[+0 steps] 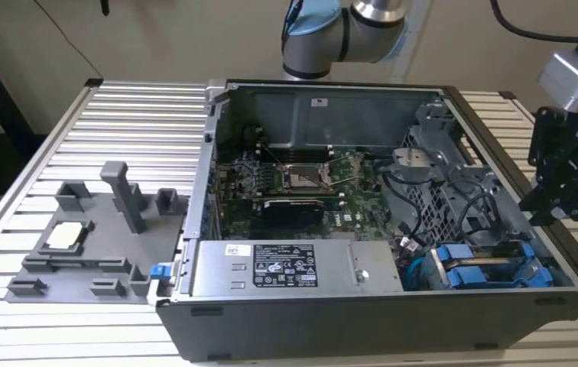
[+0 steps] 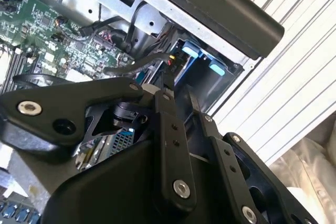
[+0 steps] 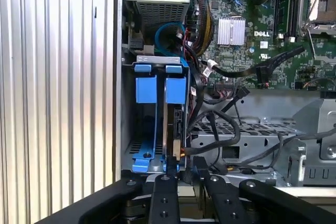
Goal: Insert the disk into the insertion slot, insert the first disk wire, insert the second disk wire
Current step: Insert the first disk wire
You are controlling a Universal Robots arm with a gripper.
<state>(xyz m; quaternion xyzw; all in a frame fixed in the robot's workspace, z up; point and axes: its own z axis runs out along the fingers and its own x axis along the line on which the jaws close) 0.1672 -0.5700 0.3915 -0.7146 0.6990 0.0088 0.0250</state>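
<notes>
The jaws are standing narrowly apart, gripping nothing, just off the disk (image 3: 176,90), which is sitting upright in the insertion slot (image 3: 157,59) inside the open computer case at the exterior view's lower right.

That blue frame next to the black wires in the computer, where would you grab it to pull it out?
Probably by the blue frame's broad flat end, pinching across its side edges and coming straight in through the computer case's open side. It stands on edge in its bay, and walls block the other ways.
</notes>
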